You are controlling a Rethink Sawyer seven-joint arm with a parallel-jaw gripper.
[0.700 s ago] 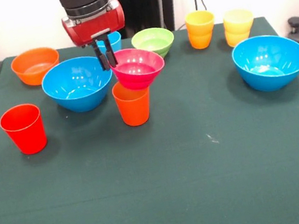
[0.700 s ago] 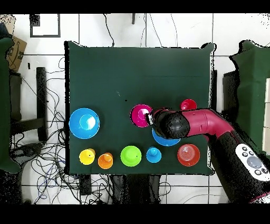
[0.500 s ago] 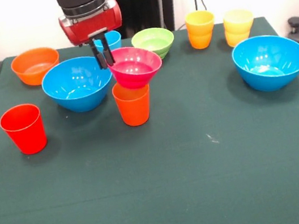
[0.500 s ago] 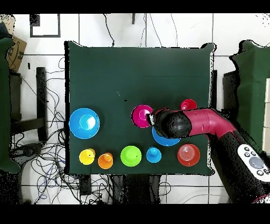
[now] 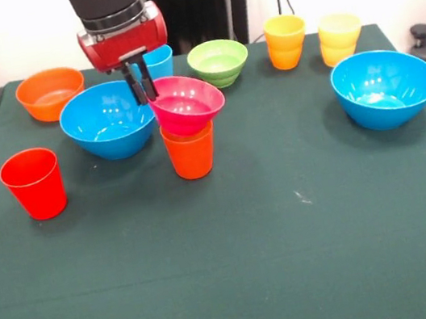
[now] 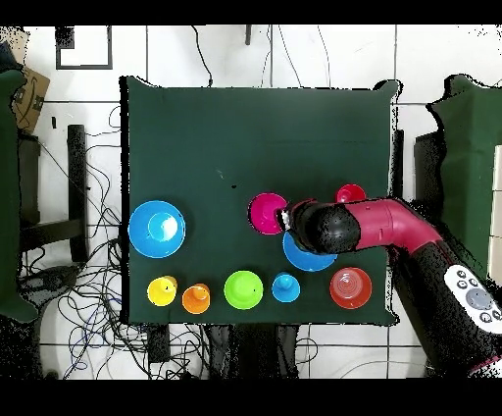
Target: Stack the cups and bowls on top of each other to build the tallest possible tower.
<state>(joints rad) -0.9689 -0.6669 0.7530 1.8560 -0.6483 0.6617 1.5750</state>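
Front view first: a dark green desk (image 5: 240, 270) against a pale wall, with cables hanging behind it. My tool (image 5: 140, 86) comes down from the top, its two dark fingers pinched on the near-left rim of the pink-red bowl (image 5: 189, 104). That bowl sits tilted on the mouth of the orange cup (image 5: 190, 150), lower on the side away from my fingers. Just left of it stands one big blue bowl (image 5: 109, 119), touching nothing I can make out. The red cup (image 5: 34, 184) is on its own near the left edge. Along the far side: the orange bowl (image 5: 50, 93), a light blue cup (image 5: 159, 59) half hidden behind my tool, the lime-green bowl (image 5: 219, 61), then the yellow-orange cup (image 5: 286, 42) and the pale yellow cup (image 5: 340, 37) side by side. The second blue bowl (image 5: 385, 86) sits well apart on the right.

Overhead now: my red arm (image 6: 397, 228) reaches in from the lower right and covers part of the blue bowl (image 6: 299, 257) beneath it. The pink-red bowl (image 6: 266, 213) shows as a round disc right at my tool's tip (image 6: 284, 218), hiding the cup beneath. The other blue bowl (image 6: 157, 229) lies far to the left, and the smaller pieces line the edge closest to my base
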